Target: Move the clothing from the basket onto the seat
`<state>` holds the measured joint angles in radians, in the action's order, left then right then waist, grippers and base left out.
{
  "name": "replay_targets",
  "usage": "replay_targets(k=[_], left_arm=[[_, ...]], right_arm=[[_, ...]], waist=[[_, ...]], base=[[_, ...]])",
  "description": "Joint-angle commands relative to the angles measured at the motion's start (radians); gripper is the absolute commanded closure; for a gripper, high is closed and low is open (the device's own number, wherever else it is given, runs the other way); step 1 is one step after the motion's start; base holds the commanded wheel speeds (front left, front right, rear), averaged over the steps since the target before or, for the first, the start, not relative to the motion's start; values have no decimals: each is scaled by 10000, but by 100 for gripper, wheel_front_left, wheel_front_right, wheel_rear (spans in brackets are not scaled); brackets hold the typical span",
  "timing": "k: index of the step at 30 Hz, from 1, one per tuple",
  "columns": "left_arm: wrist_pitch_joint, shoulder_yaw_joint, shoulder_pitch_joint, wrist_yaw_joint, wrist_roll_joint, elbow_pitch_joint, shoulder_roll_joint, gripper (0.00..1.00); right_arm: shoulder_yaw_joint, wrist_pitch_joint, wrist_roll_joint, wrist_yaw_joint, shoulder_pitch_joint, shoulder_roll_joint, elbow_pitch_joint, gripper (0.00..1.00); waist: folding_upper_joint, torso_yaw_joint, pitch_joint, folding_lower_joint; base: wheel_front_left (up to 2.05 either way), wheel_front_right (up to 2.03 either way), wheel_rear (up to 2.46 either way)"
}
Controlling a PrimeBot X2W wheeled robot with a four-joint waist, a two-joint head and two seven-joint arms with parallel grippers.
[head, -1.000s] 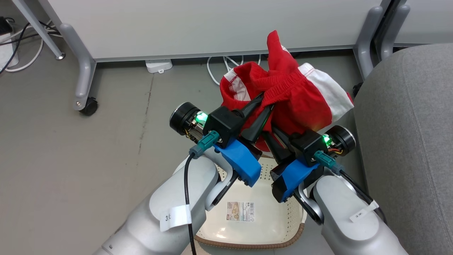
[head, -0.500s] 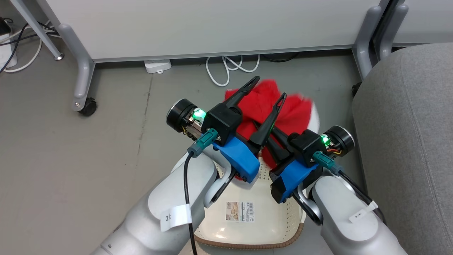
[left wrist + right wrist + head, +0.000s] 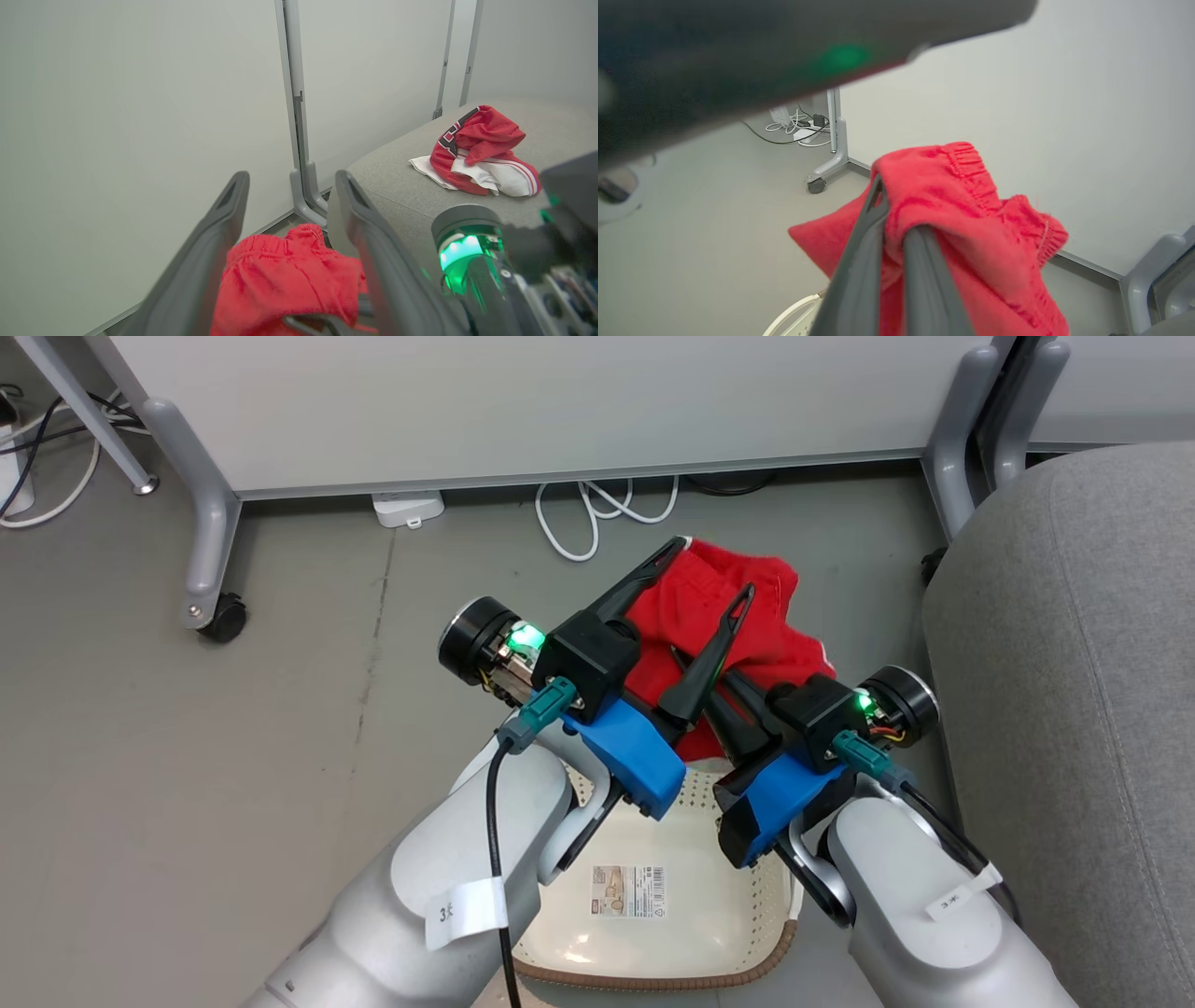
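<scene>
Red shorts with an elastic waist hang over the floor past the basket, pinched by my right gripper, which is shut on them. My left gripper is open just above the shorts, its fingers straddling them without holding; the shorts lie beyond the spread fingers. The cream basket sits below my forearms with only its label inside. The grey seat fills the right side. A red and white top lies bunched on the seat.
A white partition with grey legs and a caster stands behind. White cables and a power strip lie on the grey floor at its foot. More partition legs stand by the seat's far corner.
My left gripper let go of the shorts and opened. The shorts, held up and spread a second ago, dropped lower and now hang bunched from the right gripper alone.
</scene>
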<state>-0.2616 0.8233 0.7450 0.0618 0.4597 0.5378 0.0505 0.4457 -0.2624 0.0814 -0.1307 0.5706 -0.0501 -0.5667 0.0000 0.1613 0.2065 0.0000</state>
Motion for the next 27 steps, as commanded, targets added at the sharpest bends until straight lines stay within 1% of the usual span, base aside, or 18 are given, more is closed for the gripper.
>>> replay_targets(k=[1,7,12,27], left_arm=[[-51,-45,-27,2,-39,29,-1,0],[-51,-150,-39,15,-148,122,-1,0],[-51,-276,-19,60,-335,239,2,0],[-51,-608,-42,251,-790,428,146,0]], right_arm=[[-78,-38,50,-1,6,-2,58,100],[-366,-39,-38,-1,-24,-4,200,100],[-702,-39,-105,-1,-14,-4,419,100],[-2006,-38,-365,-1,-381,-2,1304,100]], waist=[[0,-18,11,0],[0,-204,95,0],[0,-534,241,0],[0,-2033,725,0]], base=[[0,0,0],[0,0,0],[0,0,0],[0,0,0]])
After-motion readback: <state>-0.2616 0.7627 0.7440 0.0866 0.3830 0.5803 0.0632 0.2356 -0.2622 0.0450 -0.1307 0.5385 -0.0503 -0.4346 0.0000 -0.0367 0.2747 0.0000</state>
